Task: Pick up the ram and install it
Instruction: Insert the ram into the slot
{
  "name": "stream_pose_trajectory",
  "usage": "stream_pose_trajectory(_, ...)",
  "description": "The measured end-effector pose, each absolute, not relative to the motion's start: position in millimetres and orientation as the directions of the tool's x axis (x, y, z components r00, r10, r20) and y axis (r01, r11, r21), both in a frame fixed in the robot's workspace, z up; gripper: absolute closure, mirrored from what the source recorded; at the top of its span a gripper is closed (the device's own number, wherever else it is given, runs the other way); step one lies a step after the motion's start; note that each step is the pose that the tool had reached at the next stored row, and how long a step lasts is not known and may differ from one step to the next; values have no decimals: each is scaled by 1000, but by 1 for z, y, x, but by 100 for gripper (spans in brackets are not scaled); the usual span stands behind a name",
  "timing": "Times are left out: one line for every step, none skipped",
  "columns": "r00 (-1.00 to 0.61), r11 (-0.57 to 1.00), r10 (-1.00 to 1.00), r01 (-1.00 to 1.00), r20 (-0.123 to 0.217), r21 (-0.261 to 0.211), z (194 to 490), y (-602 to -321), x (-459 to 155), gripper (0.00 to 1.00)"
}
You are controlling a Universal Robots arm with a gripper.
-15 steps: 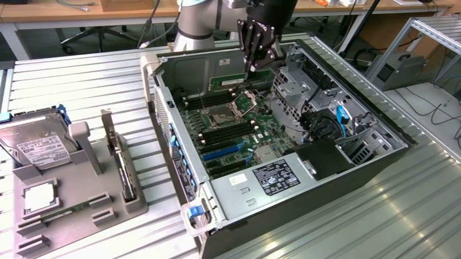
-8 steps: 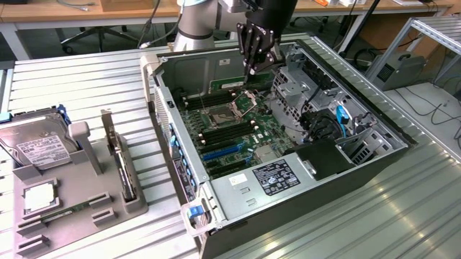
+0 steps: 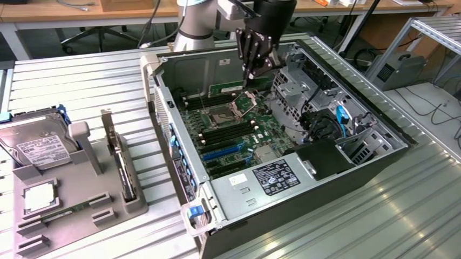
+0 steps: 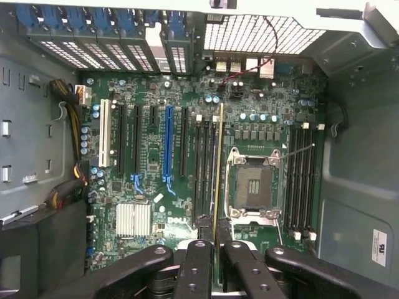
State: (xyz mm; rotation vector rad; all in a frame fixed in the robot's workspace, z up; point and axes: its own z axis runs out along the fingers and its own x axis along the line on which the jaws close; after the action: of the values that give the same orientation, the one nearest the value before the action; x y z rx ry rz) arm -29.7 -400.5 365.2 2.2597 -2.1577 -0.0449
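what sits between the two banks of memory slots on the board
The processor socket, seen in the wrist view. The ram, held in the jaws, hangs edge-on beside it, by one bank of slots.

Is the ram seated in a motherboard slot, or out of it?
Out. The gripper is shut on the ram, held upright above the motherboard, clear of the slots.

A long, thin, flat green circuit-board ram [image 4: 218, 168] shows edge-on in the wrist view as a narrow yellow-green strip. Its middle is clamped in the black gripper [image 4: 216, 232]. It stands on edge over the green motherboard [image 4: 149, 162], parallel to the black memory slots [image 4: 204, 168] and beside the square metal processor socket [image 4: 254, 187]. It is not seated.
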Motion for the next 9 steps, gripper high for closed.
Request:
stream_pose_trajectory(46, -46, -999, -998, -9, 32, 362, -400, -30, 86)
stream_pose_trajectory(46, -46, -999, -998, -9, 32, 361, -400, -30, 86)
stream_pose_trajectory(46, -46, -999, -998, -9, 32, 359, -400, -30, 86)
stream_pose_trajectory(46, -46, -999, -998, -9, 32, 357, -400, -30, 86)
stream_pose_trajectory(46, -46, -999, -998, -9, 32, 356, -400, -30, 86)
stream_pose_trajectory(46, -46, -999, -998, -9, 32, 354, -400, -30, 86)
stream_pose_trajectory(46, -46, -999, -998, -9, 32, 352, -400, -30, 86)
stream_pose_trajectory(46, -46, -999, -998, -9, 32, 351, -401, -30, 86)
stream_pose_trajectory(46, -46, -999, -998, -8, 32, 349, -400, -30, 86)
